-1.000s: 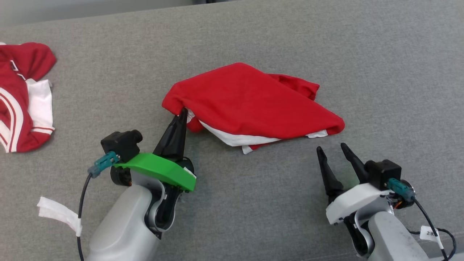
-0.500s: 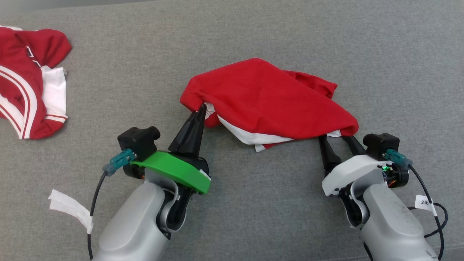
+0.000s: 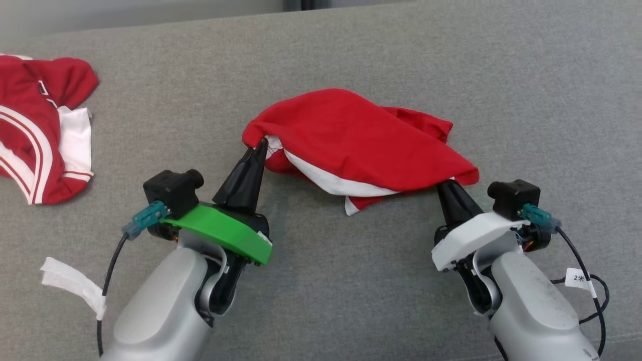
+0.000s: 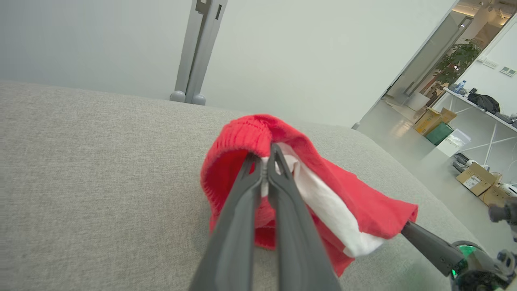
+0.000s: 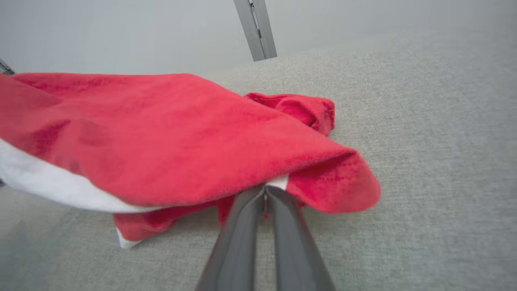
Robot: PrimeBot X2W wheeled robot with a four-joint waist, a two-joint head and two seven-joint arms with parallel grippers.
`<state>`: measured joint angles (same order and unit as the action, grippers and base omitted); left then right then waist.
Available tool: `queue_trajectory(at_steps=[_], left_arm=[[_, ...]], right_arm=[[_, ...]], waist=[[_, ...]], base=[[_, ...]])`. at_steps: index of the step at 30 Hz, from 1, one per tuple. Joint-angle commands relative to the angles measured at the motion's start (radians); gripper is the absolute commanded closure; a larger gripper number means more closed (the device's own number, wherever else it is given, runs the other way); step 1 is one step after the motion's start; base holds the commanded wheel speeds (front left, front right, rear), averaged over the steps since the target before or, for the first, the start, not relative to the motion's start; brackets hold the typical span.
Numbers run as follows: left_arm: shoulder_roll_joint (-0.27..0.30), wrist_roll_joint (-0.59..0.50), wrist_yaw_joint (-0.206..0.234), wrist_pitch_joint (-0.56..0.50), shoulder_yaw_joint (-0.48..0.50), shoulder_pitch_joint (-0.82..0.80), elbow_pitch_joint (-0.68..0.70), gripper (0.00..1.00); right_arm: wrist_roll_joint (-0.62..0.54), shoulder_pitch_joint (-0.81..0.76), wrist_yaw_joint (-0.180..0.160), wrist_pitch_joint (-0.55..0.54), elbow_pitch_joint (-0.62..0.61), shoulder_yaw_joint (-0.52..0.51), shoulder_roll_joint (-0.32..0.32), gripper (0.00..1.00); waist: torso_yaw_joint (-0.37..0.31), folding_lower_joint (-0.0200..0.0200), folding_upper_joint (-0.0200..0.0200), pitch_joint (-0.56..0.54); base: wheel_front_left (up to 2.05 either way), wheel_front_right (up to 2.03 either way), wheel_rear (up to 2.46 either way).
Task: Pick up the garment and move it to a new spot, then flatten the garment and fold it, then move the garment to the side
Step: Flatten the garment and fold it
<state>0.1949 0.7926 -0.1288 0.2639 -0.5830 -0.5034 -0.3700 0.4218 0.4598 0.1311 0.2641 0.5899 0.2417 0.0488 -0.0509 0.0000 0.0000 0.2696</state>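
The garment is red with a white inner layer and hangs bunched between my two grippers, partly lifted off the grey cushion. My left gripper is shut on the garment's near left corner; the left wrist view has its fingers pinching red and white cloth. My right gripper is shut on the garment's near right edge, its tips tucked under the red fold. In the right wrist view the fingers meet at the cloth. A loose flap droops toward the cushion.
A second red and white garment lies crumpled at the far left of the cushion. A white tape tag hangs off my left arm's cable. The cushion's back edge runs along the top, with a grey post behind it.
My right gripper has moved up to the garment's right edge and shut on it; it stood open a second ago. The left gripper has kept its hold. The head camera has shifted.
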Motion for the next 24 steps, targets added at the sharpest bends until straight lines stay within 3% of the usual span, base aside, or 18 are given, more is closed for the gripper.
queue_trajectory(at_steps=[1, 4, 14, 24], left_arm=[[0.03, -0.006, -0.004, 0.001, -0.013, -0.022, 0.002, 1.0], [0.086, 0.001, -0.004, -0.013, -0.044, -0.047, 0.009, 1.0], [0.282, 0.034, -0.004, -0.177, -0.098, -0.162, 0.146, 1.0], [0.402, 0.056, 0.016, -0.304, -0.083, -0.206, 0.288, 1.0]], right_arm=[[-0.012, -0.012, -0.001, 0.001, -0.026, 0.004, 0.003, 1.0], [-0.033, -0.014, -0.001, -0.004, -0.076, 0.009, 0.004, 1.0], [-0.064, -0.024, -0.001, -0.171, -0.367, 0.011, 0.129, 1.0], [-0.047, -0.043, -0.001, -0.341, -0.649, 0.038, 0.243, 1.0]], waist=[[-0.012, 0.0, 0.0, -0.033], [-0.017, 0.0, 0.0, -0.065], [-0.012, 0.0, 0.0, -0.174], [-0.019, 0.0, 0.0, -0.267]], base=[[0.0, 0.0, 0.0], [0.0, 0.0, 0.0], [0.0, 0.0, 0.0], [0.0, 0.0, 0.0]])
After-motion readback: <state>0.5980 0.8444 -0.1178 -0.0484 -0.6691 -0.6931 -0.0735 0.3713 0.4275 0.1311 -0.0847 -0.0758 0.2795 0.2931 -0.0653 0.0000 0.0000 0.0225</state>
